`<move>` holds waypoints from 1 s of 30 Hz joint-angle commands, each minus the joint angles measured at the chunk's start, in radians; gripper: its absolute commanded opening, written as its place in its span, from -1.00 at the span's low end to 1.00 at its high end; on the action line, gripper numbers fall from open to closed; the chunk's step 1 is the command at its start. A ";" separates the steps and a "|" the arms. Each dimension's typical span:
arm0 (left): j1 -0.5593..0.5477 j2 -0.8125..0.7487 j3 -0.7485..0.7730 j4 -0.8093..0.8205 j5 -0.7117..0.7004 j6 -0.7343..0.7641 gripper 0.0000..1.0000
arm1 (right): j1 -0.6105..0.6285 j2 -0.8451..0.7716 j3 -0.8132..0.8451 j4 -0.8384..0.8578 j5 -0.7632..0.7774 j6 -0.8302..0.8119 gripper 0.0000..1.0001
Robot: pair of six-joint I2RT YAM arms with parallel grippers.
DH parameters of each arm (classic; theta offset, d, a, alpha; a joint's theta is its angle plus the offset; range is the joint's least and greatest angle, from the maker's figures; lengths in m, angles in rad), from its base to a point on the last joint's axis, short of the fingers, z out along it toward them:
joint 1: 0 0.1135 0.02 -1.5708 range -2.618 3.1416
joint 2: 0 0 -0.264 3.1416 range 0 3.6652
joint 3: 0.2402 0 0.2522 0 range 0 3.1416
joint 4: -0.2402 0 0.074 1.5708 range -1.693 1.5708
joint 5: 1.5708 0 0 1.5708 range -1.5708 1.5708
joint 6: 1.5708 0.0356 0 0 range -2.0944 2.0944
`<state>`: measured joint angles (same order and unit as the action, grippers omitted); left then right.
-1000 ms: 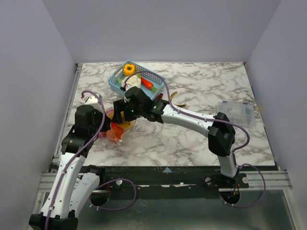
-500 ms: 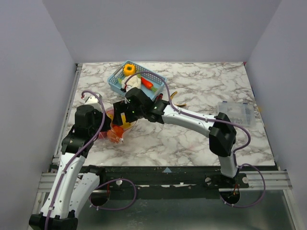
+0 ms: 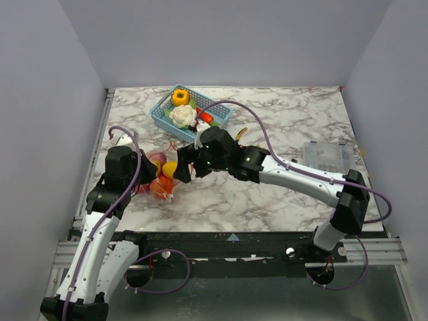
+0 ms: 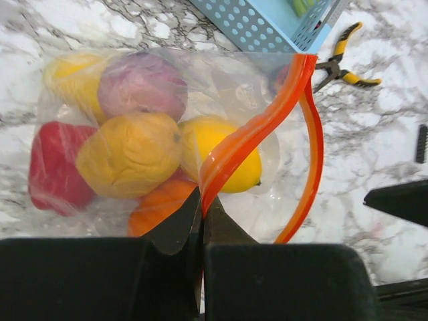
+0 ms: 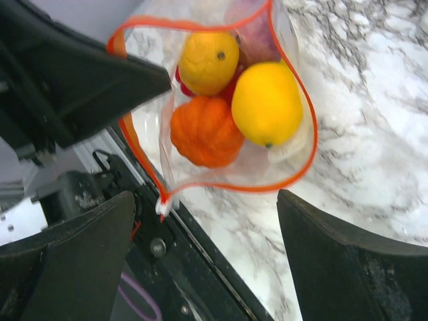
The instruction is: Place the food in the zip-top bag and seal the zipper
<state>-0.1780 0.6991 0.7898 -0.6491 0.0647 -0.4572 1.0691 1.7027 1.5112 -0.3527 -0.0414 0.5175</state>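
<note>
Fingers of L gripper [image 4: 202, 214] were pinched tight on one lip of zipper [image 4: 254, 134]. R gripper [image 5: 204, 200] hung over the gaping mouth, fingers spread wide, nothing betw. them. Zip-top bag [image 5: 281, 150] lay on marble table [image 3: 267, 207], left side, near blue basket [image 3: 159, 119]. Food [image 5: 267, 100] (yellow, orange, red, purple pcs) sat inside.

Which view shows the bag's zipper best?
Right wrist: the zipper shows as an open loop around the food. Left wrist shows one stretch, pinched by the left end effector. The top view hardly shows it.
</note>
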 commanded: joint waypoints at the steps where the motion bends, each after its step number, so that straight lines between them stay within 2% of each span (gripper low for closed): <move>1: 0.002 -0.037 0.017 -0.006 0.061 -0.239 -1.00 | 0.022 -0.137 -0.175 0.118 0.013 -0.035 0.77; 5: 0.002 -0.061 0.017 0.026 0.120 -0.382 -1.00 | 0.060 -0.252 -0.383 0.316 0.021 -0.023 0.77; 9: 0.002 -0.060 0.025 0.040 0.153 -0.469 -1.00 | 0.097 -0.289 -0.497 0.463 0.051 0.008 0.76; 12: 0.002 -0.039 0.022 0.066 0.221 -0.522 -1.00 | 0.128 -0.291 -0.528 0.524 0.077 0.009 0.76; 15: 0.002 -0.021 0.009 0.092 0.262 -0.574 -1.00 | 0.137 -0.277 -0.515 0.525 0.105 0.006 0.76; 18: 0.002 -0.023 -0.006 0.106 0.280 -0.621 -1.00 | 0.138 -0.249 -0.482 0.498 0.197 -0.001 0.74; 24: 0.002 -0.033 -0.031 0.135 0.300 -0.699 -1.00 | 0.138 -0.169 -0.380 0.447 0.301 -0.044 0.45; 28: 0.001 -0.043 -0.038 0.136 0.306 -0.737 -1.00 | 0.139 -0.124 -0.320 0.439 0.341 -0.098 0.00; 30: 0.002 -0.057 -0.044 0.134 0.294 -0.742 -1.00 | 0.139 -0.108 -0.290 0.430 0.348 -0.150 -0.35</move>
<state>-0.1776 0.6769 0.7555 -0.5568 0.3229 -1.1301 1.2034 1.5593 1.1526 0.0910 0.2264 0.4595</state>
